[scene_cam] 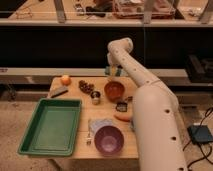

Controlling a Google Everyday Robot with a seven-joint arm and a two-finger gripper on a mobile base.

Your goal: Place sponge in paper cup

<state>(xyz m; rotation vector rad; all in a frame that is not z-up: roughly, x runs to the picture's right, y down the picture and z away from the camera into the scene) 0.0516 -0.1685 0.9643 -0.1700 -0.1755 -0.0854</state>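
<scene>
We've got the big white arm [150,115] stretched over the table [84,150], past the green tray [50,125] and red bowl [114,91]. The gripper [114,71] hangs at the far edge, and we cannot tell its grip. We can't pick out the sponge or the paper cup. Probably early: next we find both.

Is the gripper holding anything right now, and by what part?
It cannot be told. The gripper hangs over the far edge of the table, behind the red bowl.

Wooden table [75,93], speckled floor [15,120], dark shelving [50,45] behind.
</scene>
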